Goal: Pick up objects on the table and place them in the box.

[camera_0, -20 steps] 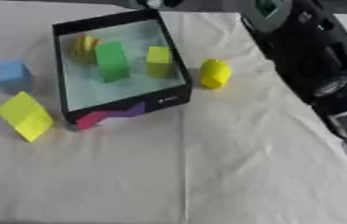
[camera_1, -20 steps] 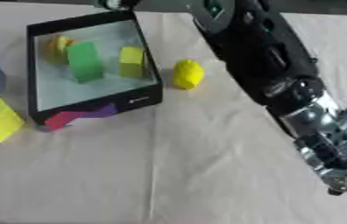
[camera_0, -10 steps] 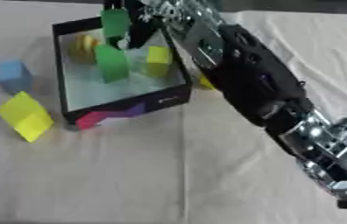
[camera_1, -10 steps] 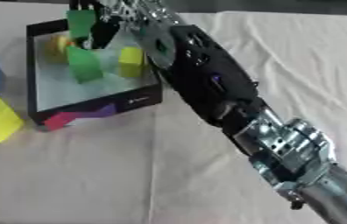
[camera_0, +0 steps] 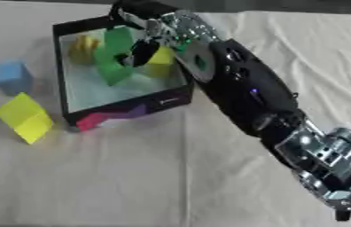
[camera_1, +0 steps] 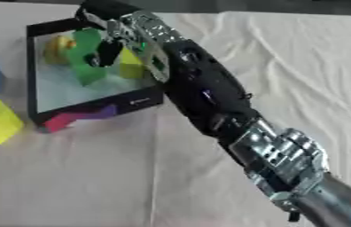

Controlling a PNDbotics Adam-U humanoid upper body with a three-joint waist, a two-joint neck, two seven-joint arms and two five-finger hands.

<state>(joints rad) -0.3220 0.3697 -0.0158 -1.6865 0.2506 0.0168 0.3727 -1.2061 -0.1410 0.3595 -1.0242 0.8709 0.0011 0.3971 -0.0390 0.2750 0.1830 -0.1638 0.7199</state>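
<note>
Right hand (camera_0: 149,27) reaches over the box (camera_0: 76,116) near the table's (camera_0: 171,177) far left corner, fingers curled around a green block (camera_0: 119,37) above a larger green block (camera_0: 109,68). Blue cube (camera_0: 12,76) and yellow cube (camera_0: 25,117) sit outside, left.

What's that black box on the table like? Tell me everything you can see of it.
The box is a shallow open tray with black walls and a pale floor, lying askew on the cream tablecloth. Its near wall carries pink and purple shapes and a small white mark. Inside are green blocks, a yellow block and a yellowish rounded object. The robot's right hand reaches over its far right corner.
</note>
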